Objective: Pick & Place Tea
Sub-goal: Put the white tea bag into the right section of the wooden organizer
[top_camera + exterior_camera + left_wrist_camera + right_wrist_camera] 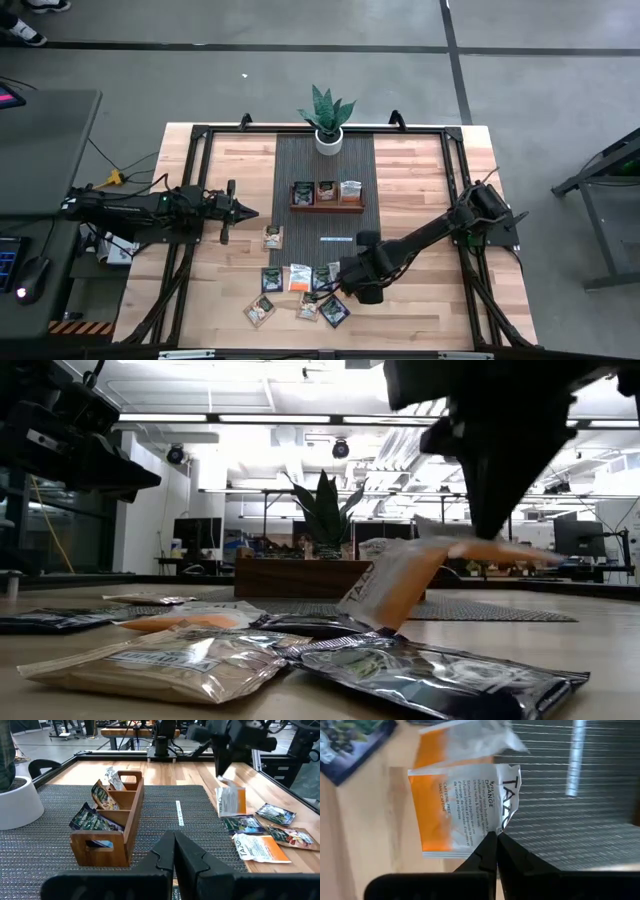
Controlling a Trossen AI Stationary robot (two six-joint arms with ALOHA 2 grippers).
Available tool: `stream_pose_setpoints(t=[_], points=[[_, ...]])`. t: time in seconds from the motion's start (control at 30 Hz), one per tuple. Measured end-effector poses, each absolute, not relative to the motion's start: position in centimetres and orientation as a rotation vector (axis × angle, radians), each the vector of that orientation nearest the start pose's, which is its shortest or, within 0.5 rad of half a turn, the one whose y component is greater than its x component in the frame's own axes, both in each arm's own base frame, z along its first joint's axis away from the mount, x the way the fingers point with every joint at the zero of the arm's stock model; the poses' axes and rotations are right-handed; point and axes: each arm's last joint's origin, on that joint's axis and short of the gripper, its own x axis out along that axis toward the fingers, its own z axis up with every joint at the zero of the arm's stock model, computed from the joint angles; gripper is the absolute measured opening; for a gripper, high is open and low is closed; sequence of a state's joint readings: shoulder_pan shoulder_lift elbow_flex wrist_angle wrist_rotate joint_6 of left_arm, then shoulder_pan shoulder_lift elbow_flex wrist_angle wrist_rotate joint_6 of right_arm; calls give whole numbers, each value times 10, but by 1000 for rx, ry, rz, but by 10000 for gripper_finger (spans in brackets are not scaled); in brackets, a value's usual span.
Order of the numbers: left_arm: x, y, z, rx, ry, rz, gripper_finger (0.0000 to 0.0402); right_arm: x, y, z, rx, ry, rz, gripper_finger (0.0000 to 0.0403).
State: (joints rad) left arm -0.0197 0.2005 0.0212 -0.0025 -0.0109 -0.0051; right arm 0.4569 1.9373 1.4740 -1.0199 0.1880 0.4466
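Observation:
My right gripper (333, 274) hangs over the near middle of the table, shut on an orange-and-white tea packet (455, 810), also seen in the left wrist view (230, 801) and the low view (400, 585). Several other tea packets lie flat around it, among them an orange one (299, 277), dark ones (270, 279) (335, 311) and a pale one (261, 311). The brown wooden tray (327, 207) on the grey mat holds upright packets in its three compartments. My left gripper (250, 212) is shut and empty at the mat's left edge. My right gripper pinches the orange-and-white packet by its white edge (496, 827) between the two fingertips, coming from above. The packet hangs tilted below the fingers (490, 520), its lower corner (358, 610) close over the lying packets; whether it touches them I cannot tell.
A potted green plant (328, 120) stands at the mat's far end, behind the tray. One packet (272, 237) lies apart at the mat's left edge near my left gripper. Black frame rails (190, 200) run along the table's sides. Bare wood (420, 180) lies right of the mat.

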Motion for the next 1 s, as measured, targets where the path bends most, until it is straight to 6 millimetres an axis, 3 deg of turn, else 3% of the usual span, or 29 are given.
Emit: stream_pose_setpoints(t=[0.27,0.6,0.9,1.0], points=[[108,-2,154,-2,182,-8,1,333,154,214,-228,1370,-232,0],[108,-2,154,-2,182,-8,1,338,136,221,-467,1193,-499,0],[108,-2,154,-2,182,-8,1,346,105,227,-712,1100,-717,0],[108,-2,154,-2,183,-8,1,347,88,220,-755,1118,-771,0]])
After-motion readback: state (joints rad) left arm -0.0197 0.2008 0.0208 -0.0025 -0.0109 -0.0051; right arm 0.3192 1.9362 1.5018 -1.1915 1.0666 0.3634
